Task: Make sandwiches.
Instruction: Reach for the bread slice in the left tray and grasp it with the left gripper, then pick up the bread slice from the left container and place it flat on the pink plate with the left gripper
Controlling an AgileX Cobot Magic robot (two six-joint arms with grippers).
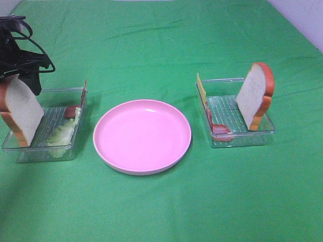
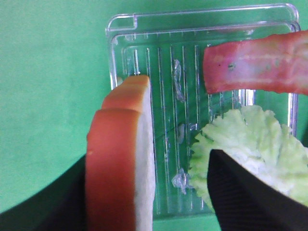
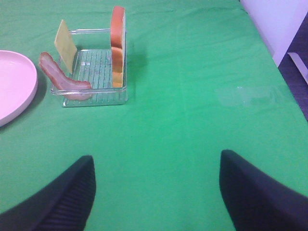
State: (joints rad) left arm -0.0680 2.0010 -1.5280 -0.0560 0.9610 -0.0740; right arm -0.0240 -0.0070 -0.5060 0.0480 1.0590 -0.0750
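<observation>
Left wrist view: left gripper [image 2: 144, 161] is open wide around a bread slice [image 2: 120, 163] standing in the left tray [image 2: 202, 29], beside lettuce [image 2: 250, 139]. Then the pink plate [image 1: 142, 136], then the right tray [image 1: 242, 140] with more bread [image 1: 255, 96]. The right gripper [image 3: 156, 187] is open, empty.

The table [image 1: 161, 30] is overlooked from high; left tray [image 2: 202, 14] is viewed close from above, right tray [image 3: 96, 96] from afar (both shared overhead).
</observation>
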